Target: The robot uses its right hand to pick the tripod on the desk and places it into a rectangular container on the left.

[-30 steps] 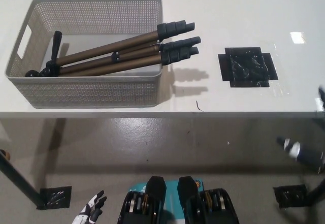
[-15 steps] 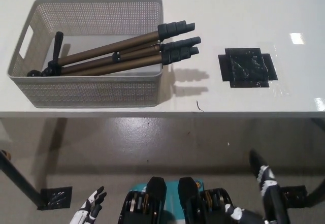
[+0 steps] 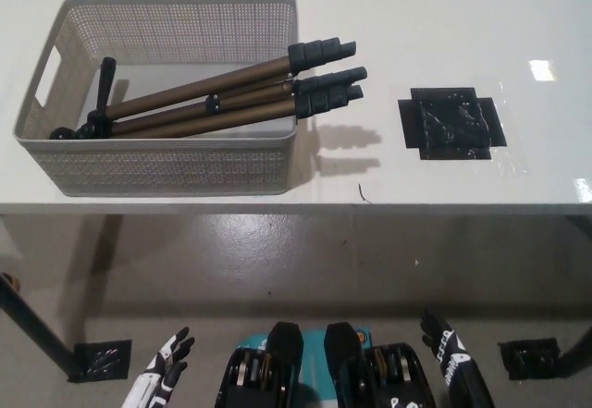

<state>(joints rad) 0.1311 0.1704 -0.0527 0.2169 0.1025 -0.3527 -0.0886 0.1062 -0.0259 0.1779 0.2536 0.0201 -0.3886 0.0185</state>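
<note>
A folded tripod (image 3: pixel 222 95) with bronze legs and black feet lies in the grey perforated rectangular basket (image 3: pixel 166 163) at the left of the white desk. Its head rests at the basket's left end, and its black feet stick out over the right rim. My black right hand (image 3: pixel 453 362) hangs low at the bottom right, below the desk edge, open with fingers spread and holding nothing. My white left hand (image 3: pixel 165 371) rests at the bottom left, open as well.
A black square patch of tape (image 3: pixel 450 123) lies on the desk (image 3: pixel 444 19) to the right of the basket. Smaller black patches (image 3: pixel 102 360) mark the floor under the desk, near a dark table leg at the left.
My right hand has dropped from the right edge of the picture down and inward to the bottom right. The tripod and basket have stayed put.
</note>
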